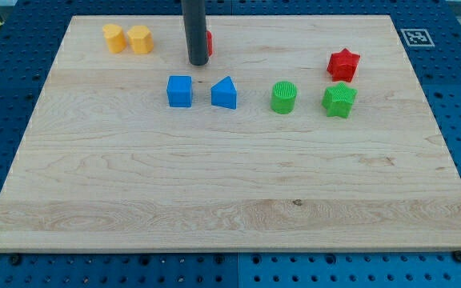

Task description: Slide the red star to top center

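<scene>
Here I am at the top edge of the pale wooden board (230, 200), a little left of its middle, with my dark rod standing upright and my tip (198, 63) down on the wood. No jaws on this arm, just the rod, so nothing is gripped. A small red block (209, 42) peeks out from behind the rod on its right side, touching or nearly touching it; most of it is hidden, so I cannot tell its shape.

The red star-shaped block (343, 64) sits near the board's right edge, in the upper part, well apart from my tip. Just below it is the green star-shaped block (339, 100), the two nearly touching. Further toward the middle stands the green cylinder block (283, 98).

Directly below my tip lie the blue cube block (179, 91) and, beside it on the right, the blue triangular block (224, 94), both near but clear of the rod.

Up in the top left corner, two yellow blocks (127, 38) sit side by side, touching each other.
</scene>
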`<control>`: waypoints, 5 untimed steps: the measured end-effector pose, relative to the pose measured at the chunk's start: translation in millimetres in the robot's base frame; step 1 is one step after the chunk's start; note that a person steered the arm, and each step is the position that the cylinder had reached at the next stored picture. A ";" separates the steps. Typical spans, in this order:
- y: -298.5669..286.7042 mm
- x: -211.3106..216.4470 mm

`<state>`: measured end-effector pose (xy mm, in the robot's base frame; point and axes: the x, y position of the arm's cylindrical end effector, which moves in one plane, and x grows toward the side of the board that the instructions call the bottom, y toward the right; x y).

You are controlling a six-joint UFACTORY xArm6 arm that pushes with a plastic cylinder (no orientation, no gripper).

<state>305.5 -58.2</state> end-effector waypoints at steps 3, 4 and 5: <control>84.5 53.2; 131.6 51.2; 171.4 51.2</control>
<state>356.8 113.2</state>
